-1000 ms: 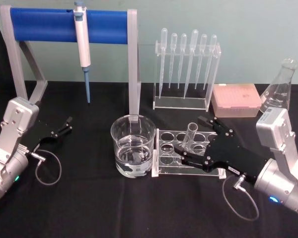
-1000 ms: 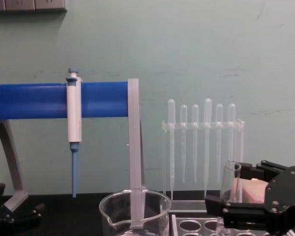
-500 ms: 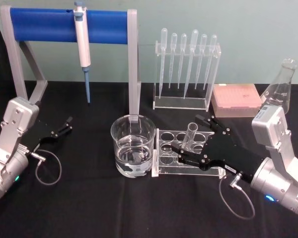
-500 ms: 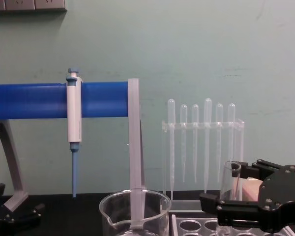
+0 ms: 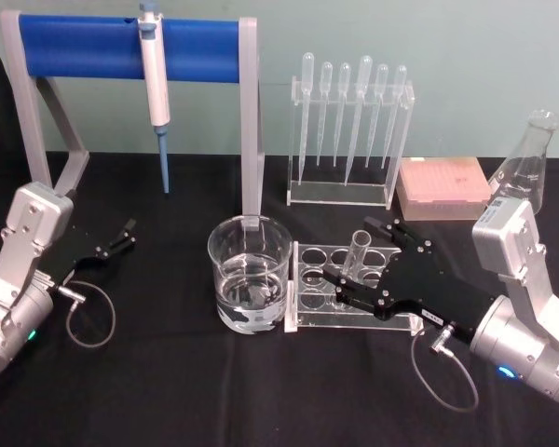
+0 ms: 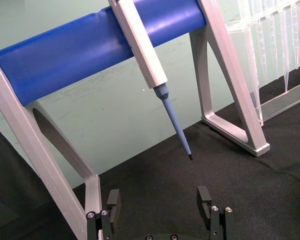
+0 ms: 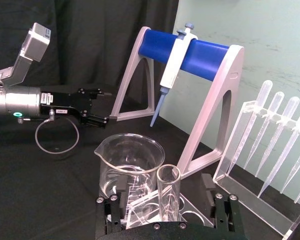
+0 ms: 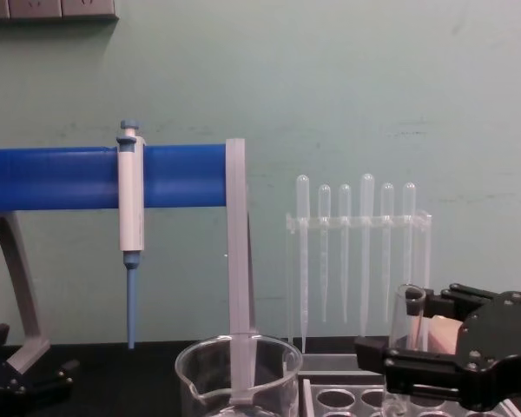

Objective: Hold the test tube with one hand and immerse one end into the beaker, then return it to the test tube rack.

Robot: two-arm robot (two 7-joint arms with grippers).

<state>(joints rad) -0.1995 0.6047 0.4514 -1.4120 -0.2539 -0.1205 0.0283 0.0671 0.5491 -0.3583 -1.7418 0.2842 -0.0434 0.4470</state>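
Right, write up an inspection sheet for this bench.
Surface: black cloth, no spills seen.
Job's things: test tube upright in test tube rack; beaker beside the rack's left end, partly filled with clear liquid.
Clutter: pipettor hanging on blue stand; plastic pipettes in a clear holder; pink box; flask.
Grippers: right gripper open around the tube, gaps either side; left gripper open, low at far left.
Cables: left cable loop and right cable loop lie by the wrists.
Surroundings: green wall; wall sockets and black curtain also seen.
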